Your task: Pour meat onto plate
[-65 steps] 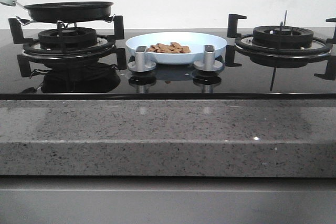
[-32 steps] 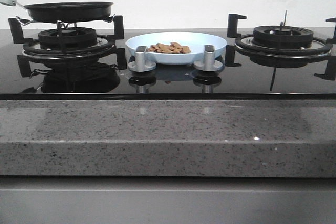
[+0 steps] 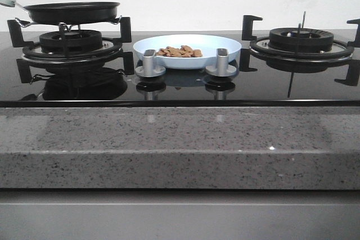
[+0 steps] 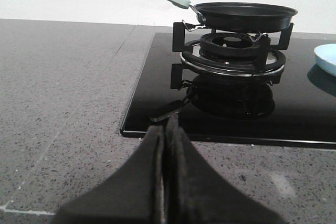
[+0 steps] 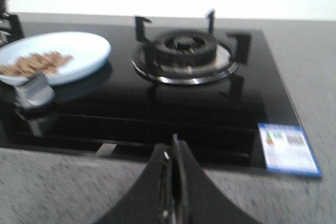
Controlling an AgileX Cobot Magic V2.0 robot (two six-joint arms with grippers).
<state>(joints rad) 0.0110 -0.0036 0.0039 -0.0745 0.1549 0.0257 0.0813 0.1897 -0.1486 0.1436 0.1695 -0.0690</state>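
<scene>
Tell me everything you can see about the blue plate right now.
The plate is wide, shallow, round, pale blue and glossy, with a gently raised rim. It sits level on the black glass stove top, between the two burners and just behind the two silver knobs. A small heap of light-brown meat lies in it, toward its left side in the front view. No tool touches it.

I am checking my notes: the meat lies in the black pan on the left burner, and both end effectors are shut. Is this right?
Not quite. The front view shows the meat on the blue plate, between the burners. The rest stands.
</scene>
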